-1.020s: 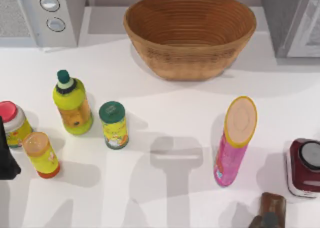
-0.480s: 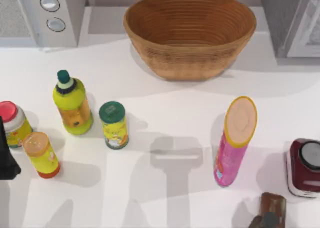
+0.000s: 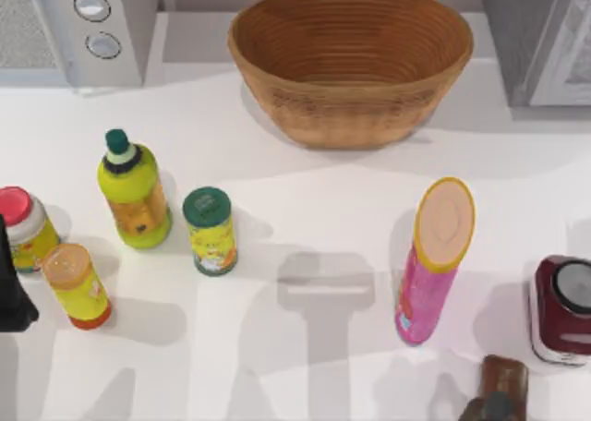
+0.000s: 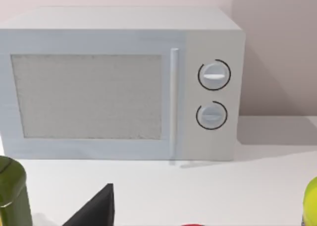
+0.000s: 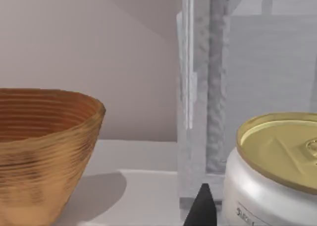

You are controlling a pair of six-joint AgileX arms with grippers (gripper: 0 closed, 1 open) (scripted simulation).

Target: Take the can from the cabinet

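Gold-lidded can beside cabinet; label unreadable

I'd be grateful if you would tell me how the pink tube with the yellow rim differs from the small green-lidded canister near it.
The pink tube is tall and slim; the green-lidded canister is short and squat. The tube's body is pink with a yellow-rimmed, pale top; the canister's is yellow with a dark green lid. The tube stands on the table's right half, the canister on its left, among the bottles. Both stand upright on the white table, untouched by any gripper.
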